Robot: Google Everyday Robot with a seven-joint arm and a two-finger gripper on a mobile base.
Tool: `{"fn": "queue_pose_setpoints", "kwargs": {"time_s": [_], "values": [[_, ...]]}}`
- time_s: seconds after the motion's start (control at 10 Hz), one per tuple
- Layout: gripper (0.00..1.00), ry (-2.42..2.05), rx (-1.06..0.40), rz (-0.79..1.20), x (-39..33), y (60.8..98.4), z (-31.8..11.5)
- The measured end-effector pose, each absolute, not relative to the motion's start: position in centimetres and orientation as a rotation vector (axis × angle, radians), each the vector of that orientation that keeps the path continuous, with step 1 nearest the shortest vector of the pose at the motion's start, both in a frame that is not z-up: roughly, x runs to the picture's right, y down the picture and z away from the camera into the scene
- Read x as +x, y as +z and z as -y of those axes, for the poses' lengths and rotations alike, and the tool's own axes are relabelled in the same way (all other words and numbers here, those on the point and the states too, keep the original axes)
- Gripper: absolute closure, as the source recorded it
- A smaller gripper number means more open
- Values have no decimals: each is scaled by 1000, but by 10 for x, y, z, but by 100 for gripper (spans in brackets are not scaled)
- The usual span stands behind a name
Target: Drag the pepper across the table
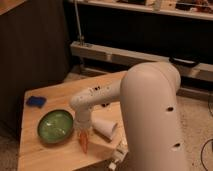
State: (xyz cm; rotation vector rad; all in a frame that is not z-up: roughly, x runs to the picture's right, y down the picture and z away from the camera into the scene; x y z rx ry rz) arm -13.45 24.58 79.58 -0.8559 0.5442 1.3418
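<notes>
The pepper (83,143) is a small orange-red tapered piece on the light wooden table (45,152), near its front edge and just right of the green bowl. My gripper (82,133) points down right over the pepper's upper end, and the white wrist covers where they meet. My large white arm (150,110) fills the right side of the view.
A green bowl (55,125) sits close to the left of the gripper. A white cup (105,128) lies on its side just to the right. A blue block (36,101) is at the table's far left. The front edge is close below the pepper.
</notes>
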Motion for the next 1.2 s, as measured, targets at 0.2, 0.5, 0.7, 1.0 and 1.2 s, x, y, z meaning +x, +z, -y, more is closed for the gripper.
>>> {"fn": "queue_pose_setpoints", "kwargs": {"time_s": [0.2,0.5,0.7,1.0,1.2], "values": [[70,1338,-851,-545,-136,803,-238],[70,1335,-846,-546,-136,818,-221],[70,1337,-852,-541,-138,827,-210],[70,1348,-858,-537,-134,838,-194],[70,1351,-860,-543,-129,848,-184]]}}
